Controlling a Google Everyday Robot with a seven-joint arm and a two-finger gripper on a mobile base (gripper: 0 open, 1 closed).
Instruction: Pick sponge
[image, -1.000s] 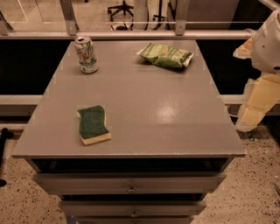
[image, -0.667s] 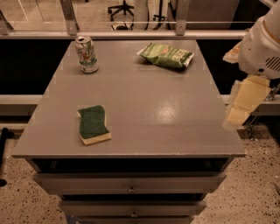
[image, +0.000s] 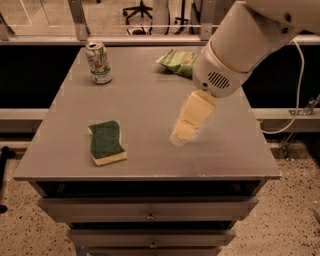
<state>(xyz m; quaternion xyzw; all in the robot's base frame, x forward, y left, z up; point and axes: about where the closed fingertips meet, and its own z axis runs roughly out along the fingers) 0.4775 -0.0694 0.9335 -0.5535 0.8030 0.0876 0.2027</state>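
Note:
The sponge (image: 106, 142) lies flat on the grey table top (image: 145, 95), near the front left. Its dark green scouring side faces up over pale yellow foam. My gripper (image: 183, 131), with pale yellow fingers, hangs over the middle right of the table, to the right of the sponge and apart from it. It holds nothing that I can see. The white arm reaches in from the upper right.
A soda can (image: 98, 62) stands at the back left of the table. A crinkly green snack bag (image: 179, 61) lies at the back, partly behind the arm. Drawers (image: 150, 210) sit below the table front. A cable (image: 299, 95) hangs at the right.
The arm has swung in from the right edge to over the middle right of the table, closer to the sponge. The sponge, can and bag have not moved.

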